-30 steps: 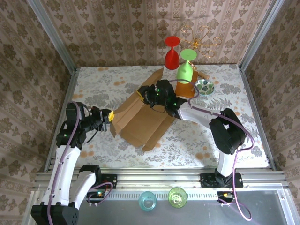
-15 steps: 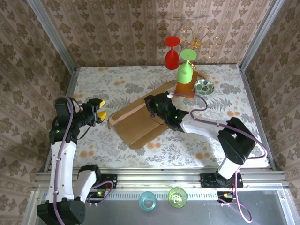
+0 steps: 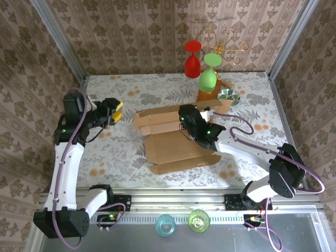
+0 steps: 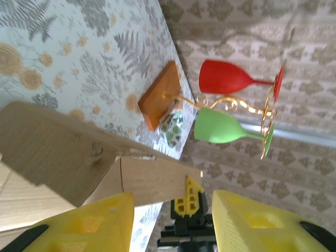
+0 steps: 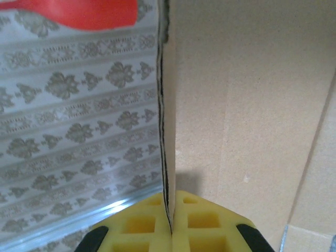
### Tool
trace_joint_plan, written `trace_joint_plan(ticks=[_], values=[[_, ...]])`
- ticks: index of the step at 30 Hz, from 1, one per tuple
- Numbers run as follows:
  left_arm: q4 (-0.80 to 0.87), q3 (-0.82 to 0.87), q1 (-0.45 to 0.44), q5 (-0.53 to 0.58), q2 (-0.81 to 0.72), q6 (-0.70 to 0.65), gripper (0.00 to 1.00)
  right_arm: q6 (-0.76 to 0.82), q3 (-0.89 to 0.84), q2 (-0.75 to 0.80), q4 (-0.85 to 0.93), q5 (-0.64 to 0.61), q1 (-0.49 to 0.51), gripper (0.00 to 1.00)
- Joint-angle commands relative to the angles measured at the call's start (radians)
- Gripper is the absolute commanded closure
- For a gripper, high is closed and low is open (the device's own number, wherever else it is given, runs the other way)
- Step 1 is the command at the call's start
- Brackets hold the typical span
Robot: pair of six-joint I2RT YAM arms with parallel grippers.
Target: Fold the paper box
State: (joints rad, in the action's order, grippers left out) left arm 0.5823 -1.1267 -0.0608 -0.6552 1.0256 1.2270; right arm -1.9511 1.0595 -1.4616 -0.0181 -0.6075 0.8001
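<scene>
Overhead, the paper box (image 3: 176, 142) lies partly unfolded across the middle of the table (image 3: 131, 89), with its far panel raised toward the back edge. The right gripper (image 3: 185, 116) meets that raised panel. The left gripper (image 3: 115, 111) hangs nearer the left edge, apart from the cardboard. Toward the back right corner are a wooden stand (image 3: 207, 98), a red glass (image 3: 192, 62), a green glass (image 3: 208, 76) and, just beside them, a small bowl (image 3: 229, 95).

From the left wrist, the two yellow fingers (image 4: 89, 223) stand spread with nothing between them. A tilted box panel crosses the frame beyond them, with the glasses farther off.

From the right wrist, the yellow pads (image 5: 142, 223) are clamped together on the thin edge of an upright cardboard panel.
</scene>
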Motion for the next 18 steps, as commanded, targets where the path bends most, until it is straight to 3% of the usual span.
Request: trace_joint_plan(ticks=[1, 8, 14, 18], values=[[-0.018, -0.059, -0.093, 0.029, 0.055, -0.070, 0.57, -0.046, -0.033, 0.023, 0.019, -0.093, -0.025, 1.00], [-0.015, -0.154, -0.300, 0.168, 0.203, -0.109, 0.57, 0.003, -0.071, 0.049, 0.003, -0.058, -0.067, 1.00], [0.039, -0.225, -0.345, 0.234, 0.285, -0.197, 0.55, 0.011, -0.101, 0.054, -0.007, -0.031, -0.097, 1.00], [0.000, -0.182, -0.356, 0.240, 0.306, -0.198, 0.55, 0.009, -0.107, 0.049, -0.016, -0.016, -0.112, 1.00]])
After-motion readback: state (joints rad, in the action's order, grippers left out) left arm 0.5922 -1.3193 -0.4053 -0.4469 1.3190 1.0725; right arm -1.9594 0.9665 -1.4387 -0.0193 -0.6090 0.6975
